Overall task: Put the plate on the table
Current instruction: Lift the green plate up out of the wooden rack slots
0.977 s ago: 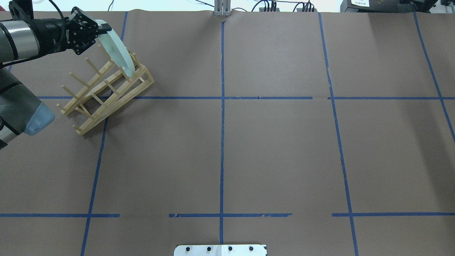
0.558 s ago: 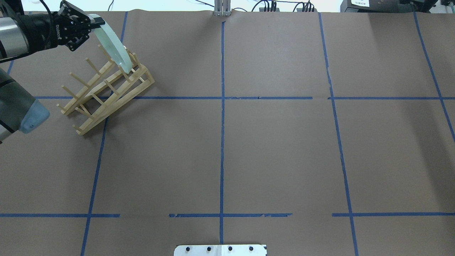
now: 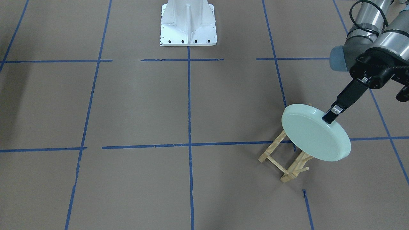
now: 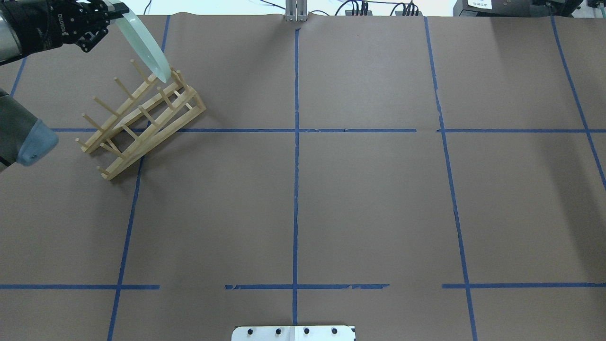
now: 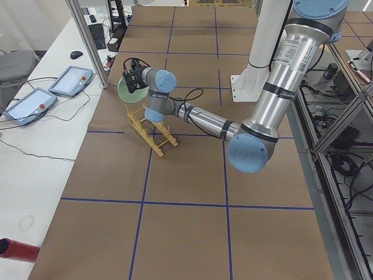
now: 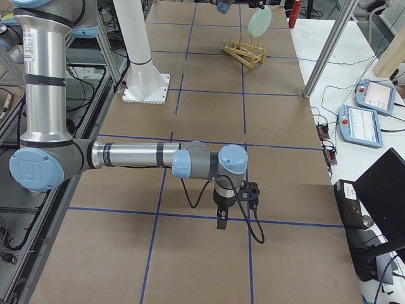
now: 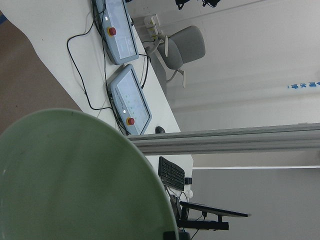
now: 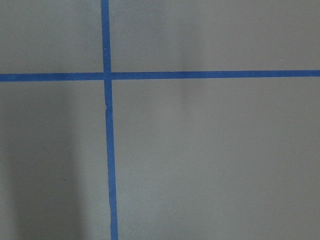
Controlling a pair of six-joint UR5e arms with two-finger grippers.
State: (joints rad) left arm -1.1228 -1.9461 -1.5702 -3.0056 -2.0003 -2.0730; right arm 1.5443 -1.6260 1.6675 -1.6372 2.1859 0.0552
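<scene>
Brown paper table (image 4: 369,199) with a blue tape grid. Overhead view: wooden rack (image 4: 142,123) at 10 o'clock. The plate (image 3: 314,135) is in the air over the rack's far end, tilted on edge, lower rim close to the pegs. Grip: left gripper (image 3: 332,115) clamped on the plate's upper rim. The right gripper (image 6: 221,218) hangs over bare table, well apart; cannot tell its fingers' state. Step: lift-out from rack. Next, as judged: clear the pegs, carry toward 3 o'clock, level, lower flat, release

Left jaws clamp tilted plate (image 3: 314,137) rim above wooden rack (image 3: 293,168).
</scene>
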